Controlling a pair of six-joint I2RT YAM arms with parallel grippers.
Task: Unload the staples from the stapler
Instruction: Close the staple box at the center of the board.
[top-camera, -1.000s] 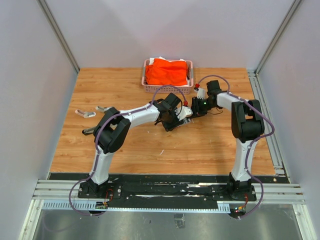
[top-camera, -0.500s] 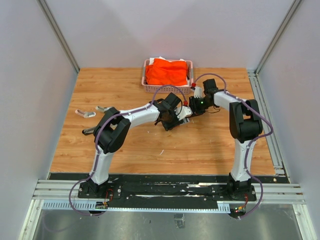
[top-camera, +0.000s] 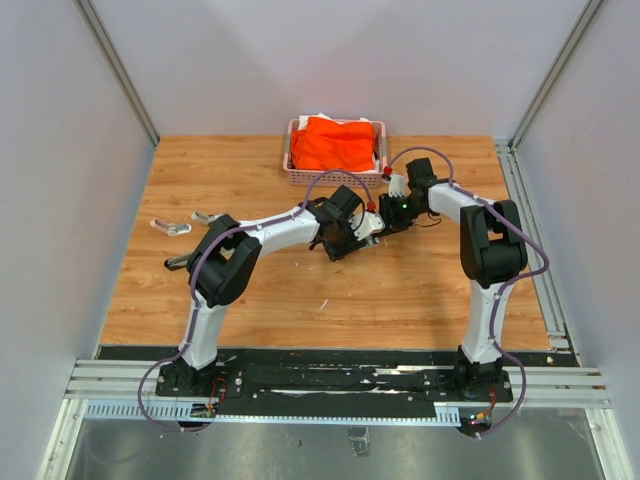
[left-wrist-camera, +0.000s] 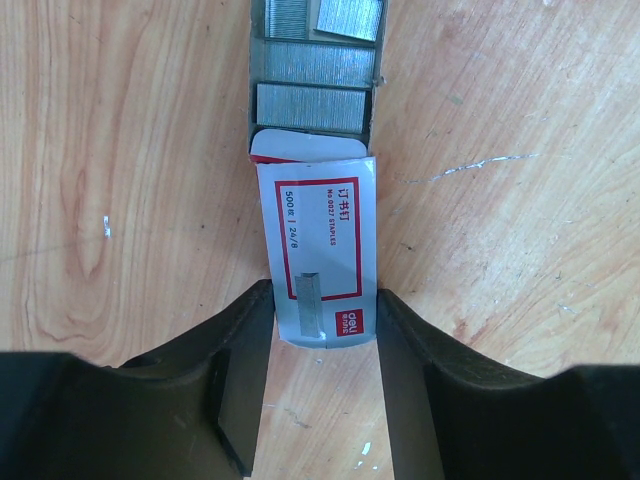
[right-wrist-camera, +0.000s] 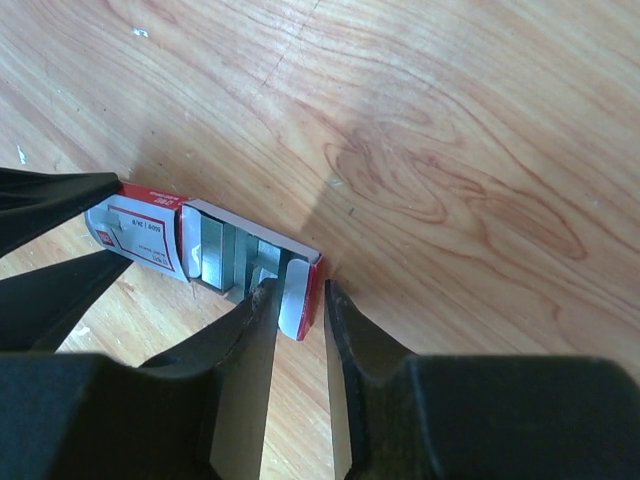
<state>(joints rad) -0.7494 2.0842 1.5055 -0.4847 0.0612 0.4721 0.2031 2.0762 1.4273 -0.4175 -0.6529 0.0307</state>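
A robot lab test cell.
Plain grey walls (top-camera: 60, 150) close a wood table (top-camera: 230, 170) on three sides; the left arm (top-camera: 222, 268) and right arm (top-camera: 492, 245) are bolted to metal rails (top-camera: 560, 392) at 6 o'clock.

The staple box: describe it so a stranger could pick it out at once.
On the wooden table, near the pink basket, the two arms' fingers meet. Between them lies the staple box: flat, white, red-bordered label, its tray slid out showing silvery staple strips.
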